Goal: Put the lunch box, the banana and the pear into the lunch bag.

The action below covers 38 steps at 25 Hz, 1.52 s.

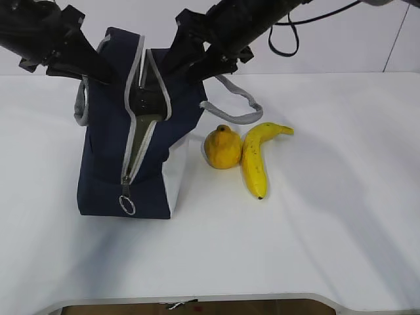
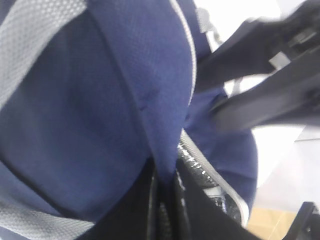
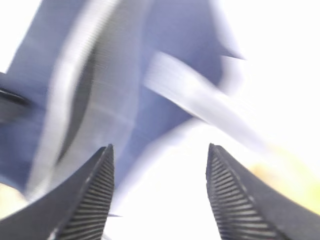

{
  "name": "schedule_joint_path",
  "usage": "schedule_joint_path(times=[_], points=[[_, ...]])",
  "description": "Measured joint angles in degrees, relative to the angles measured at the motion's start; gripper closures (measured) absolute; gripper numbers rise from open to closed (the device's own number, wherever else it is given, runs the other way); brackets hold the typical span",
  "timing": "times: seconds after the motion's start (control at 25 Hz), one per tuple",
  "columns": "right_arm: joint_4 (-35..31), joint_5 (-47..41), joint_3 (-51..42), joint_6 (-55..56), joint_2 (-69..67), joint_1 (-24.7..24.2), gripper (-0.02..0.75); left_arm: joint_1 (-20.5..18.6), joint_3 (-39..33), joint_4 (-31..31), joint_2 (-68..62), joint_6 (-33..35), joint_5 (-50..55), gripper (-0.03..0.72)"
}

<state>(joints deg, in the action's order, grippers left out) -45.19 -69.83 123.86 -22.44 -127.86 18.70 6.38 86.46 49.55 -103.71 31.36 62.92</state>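
Note:
The navy lunch bag point(image 1: 105, 157) stands left of centre, its top open and its grey zipper run down the front. My left gripper point(image 1: 110, 73) is shut on the bag's left top edge; the left wrist view shows the jaws point(image 2: 165, 172) pinching navy fabric point(image 2: 125, 100). My right gripper point(image 1: 178, 62) is open and empty just over the bag's right top edge, and its wrist view point(image 3: 160, 147) is blurred. The pear point(image 1: 222, 147) and the banana point(image 1: 256, 157) lie side by side on the table right of the bag. The lunch box is not in view.
The white table point(image 1: 328, 249) stretches in front and to the right. A grey webbing handle point(image 1: 236, 105) hangs off the bag's right side towards the pear. The table's front edge point(image 1: 197, 298) runs along the bottom.

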Motion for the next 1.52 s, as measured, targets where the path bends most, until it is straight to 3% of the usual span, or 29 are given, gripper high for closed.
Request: schedule_joint_path(times=[0.24,0.48,0.76,1.04,1.52], points=[[10.0,-0.7,3.8,5.2,1.3,0.0,0.262,0.0,0.0,-5.2,0.0,-2.4,0.0,0.676],[27.7,-1.6,3.7,15.1,6.5,0.0,0.268,0.0,0.0,-7.7,0.0,-3.4,0.0,0.676],[37.7,-1.6,-3.5,19.1,11.7,0.0,0.268,0.0,0.0,-8.9,0.0,-4.9,0.2,0.676],[39.1,-1.6,-15.3,19.9,10.5,0.0,0.268,0.0,0.0,-9.0,0.0,-5.8,0.5,0.676],[32.5,-1.1,-16.1,22.4,3.0,0.0,0.268,0.0,0.0,-9.0,0.0,-5.8,0.8,0.676]])
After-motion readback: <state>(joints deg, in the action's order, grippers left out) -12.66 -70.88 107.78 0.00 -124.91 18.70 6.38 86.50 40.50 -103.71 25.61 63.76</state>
